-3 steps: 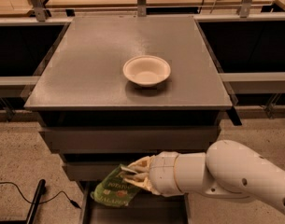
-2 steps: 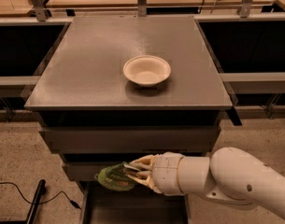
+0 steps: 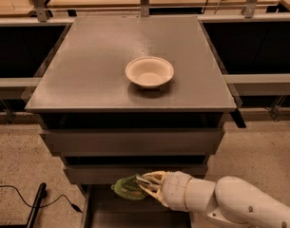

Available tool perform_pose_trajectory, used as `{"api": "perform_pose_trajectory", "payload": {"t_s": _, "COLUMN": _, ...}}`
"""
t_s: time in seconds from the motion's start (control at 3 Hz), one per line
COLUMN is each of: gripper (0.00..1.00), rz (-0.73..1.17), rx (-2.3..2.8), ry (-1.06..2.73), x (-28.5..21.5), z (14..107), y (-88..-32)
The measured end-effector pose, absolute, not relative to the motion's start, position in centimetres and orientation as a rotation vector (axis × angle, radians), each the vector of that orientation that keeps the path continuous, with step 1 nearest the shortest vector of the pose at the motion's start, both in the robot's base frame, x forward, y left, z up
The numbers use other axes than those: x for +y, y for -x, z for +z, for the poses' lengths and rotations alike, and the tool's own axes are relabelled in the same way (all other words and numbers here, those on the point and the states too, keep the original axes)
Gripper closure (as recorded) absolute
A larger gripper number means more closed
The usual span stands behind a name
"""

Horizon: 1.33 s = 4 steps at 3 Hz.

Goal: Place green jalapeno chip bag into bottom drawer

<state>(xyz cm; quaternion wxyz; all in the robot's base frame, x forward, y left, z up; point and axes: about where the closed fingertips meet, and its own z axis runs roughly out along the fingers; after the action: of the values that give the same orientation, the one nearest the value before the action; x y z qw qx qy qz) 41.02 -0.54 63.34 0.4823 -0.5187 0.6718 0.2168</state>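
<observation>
Speckled beige floor, with a grey metal cabinet in the middle of the view. A white round bowl sits on the cabinet top, well apart from the action. A black cable lies on the floor at lower left.

The two wider grey drawers have flush fronts and look closed. The narrow grey bottom drawer is pulled out, showing a flat floor and thin side walls.

The white robot arm reaches in from lower right. The two-finger gripper is over the back of the open drawer, just under the middle drawer front. Its fingers are clamped on the right edge of the small crinkly green jalapeno chip bag. The bag hangs out to the gripper's left, above the drawer floor; I can't tell if it touches it.

Progress, as I judge it: pick done, drawer open, bag carried to the target. What's left is to lower the bag if needed, release it and pull out. Risk: the bag snags on the middle drawer's lip.
</observation>
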Motion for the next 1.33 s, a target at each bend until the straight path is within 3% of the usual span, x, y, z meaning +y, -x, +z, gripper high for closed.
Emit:
{"api": "perform_pose_trajectory", "payload": {"t_s": 1.0, "gripper": 1.00, "rz": 0.523, "rx": 1.726, "ry": 1.123, "x": -4.5, "z": 45.8, "y": -39.7}}
{"api": "perform_pose_trajectory", "payload": {"t_s": 1.33, "gripper": 1.00, "rz": 0.523, "rx": 1.726, "ry": 1.123, "x": -4.5, "z": 45.8, "y": -39.7}}
